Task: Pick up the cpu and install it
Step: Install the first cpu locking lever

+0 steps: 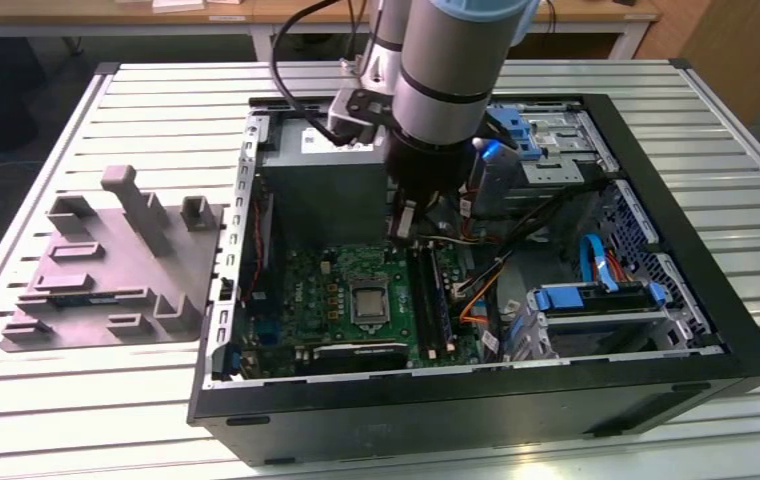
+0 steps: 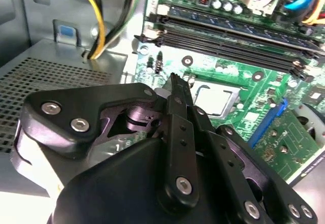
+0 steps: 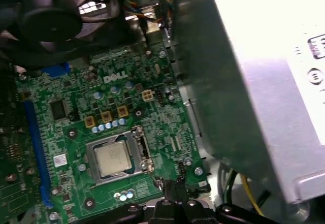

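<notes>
1. Already seated, the small flat square cpu with a pale silvery metal top [image 3: 112, 159] lies in the black square socket with a metal frame [image 3: 136, 155] on the green motherboard [image 3: 76, 127]; it also shows in the second wrist view [image 2: 216, 101] and, smaller, in the exterior view [image 1: 369, 302].
2. Above the board, the black gripper [image 2: 175, 82] hangs just beside the socket, not touching the cpu, with nothing between its fingers; the black fingers [image 2: 179, 132] lie pressed together, tips meeting.
3. Inside the open black computer case [image 1: 700, 330], the arm reaches down next to the grey metal power-supply box [image 3: 254, 92], which stands close beside the gripper.
4. Outside the case, toward the exterior view's left, a big grey plastic tray with upright blocks [image 1: 113, 270] rests on the white slatted table [image 1: 87, 400].
5. Black memory slots [image 2: 228, 41] run along the board just beyond the socket.
</notes>
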`<act>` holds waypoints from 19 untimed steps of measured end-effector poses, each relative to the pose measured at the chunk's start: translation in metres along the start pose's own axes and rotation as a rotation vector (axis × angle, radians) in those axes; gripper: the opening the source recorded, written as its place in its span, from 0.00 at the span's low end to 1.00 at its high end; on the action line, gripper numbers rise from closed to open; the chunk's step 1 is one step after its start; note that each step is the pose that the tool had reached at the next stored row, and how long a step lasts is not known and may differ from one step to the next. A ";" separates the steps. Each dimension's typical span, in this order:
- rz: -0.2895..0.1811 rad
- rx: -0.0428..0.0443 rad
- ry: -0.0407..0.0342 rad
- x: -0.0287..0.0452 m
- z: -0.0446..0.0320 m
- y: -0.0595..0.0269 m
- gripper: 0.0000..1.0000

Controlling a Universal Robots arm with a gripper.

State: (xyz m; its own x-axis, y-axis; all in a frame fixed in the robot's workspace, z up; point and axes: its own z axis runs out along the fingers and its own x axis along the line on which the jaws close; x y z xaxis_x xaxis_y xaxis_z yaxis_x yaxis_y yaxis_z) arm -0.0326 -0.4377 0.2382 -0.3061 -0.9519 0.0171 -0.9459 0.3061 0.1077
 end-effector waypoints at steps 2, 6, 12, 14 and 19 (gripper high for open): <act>-0.001 0.0057 -0.0016 0.0039 0.0001 -0.0002 0.11; -0.010 0.0153 -0.0038 0.0092 0.0004 0.0011 0.11; -0.030 0.0175 -0.0018 0.0155 0.0007 0.0027 0.11; -0.033 0.0178 -0.0007 0.0166 0.0008 0.0026 0.11; -0.033 0.0178 -0.0005 0.0168 0.0007 0.0025 0.11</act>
State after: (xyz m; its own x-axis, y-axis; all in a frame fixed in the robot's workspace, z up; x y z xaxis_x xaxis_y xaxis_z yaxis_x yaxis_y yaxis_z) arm -0.0402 -0.4529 0.2380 -0.2742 -0.9616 0.0132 -0.9574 0.2743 0.0905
